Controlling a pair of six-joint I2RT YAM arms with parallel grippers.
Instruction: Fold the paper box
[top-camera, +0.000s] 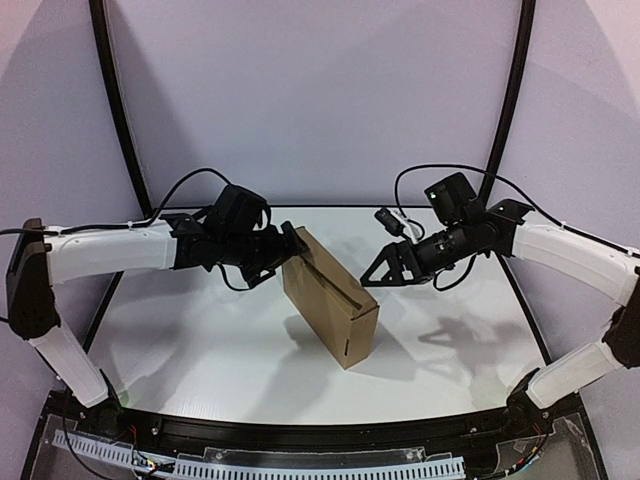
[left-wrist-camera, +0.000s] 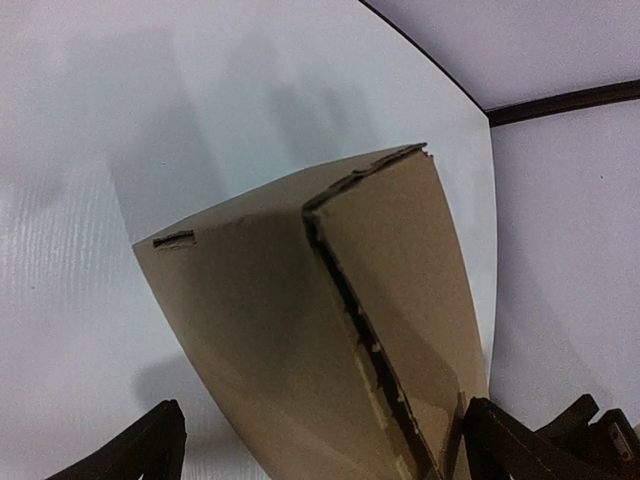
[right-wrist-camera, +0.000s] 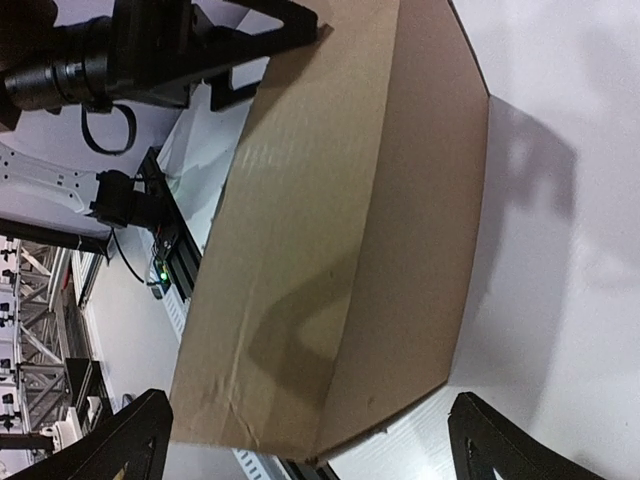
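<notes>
The white table fills the middle of the overhead view, and the two arms reach in over it, the left arm and the right arm, each trailing a black cable. One paper box stands up on edge near the table's centre, closed into a shallow brown block with a broad face turned toward the near left. Only the overhead view shows both arms and the box's place between them. The left gripper is at the box's far end and the right gripper is just beside its right flank, apart from it. The left wrist camera shows the dark seam that runs along the narrow upper side where the flaps meet, and a small slit by one corner. Its two fingers are spread wide, released, straddling the box's end. The left one is clear of the cardboard, and whether the right one touches it cannot be told. The right wrist camera shows the plain creased broad face, with the left arm behind it at the top. Its own two fingers are spread wide and grasp nothing. Both wrist views cut off the fingers at the lower edge, and in both the box's far end runs out of view.
</notes>
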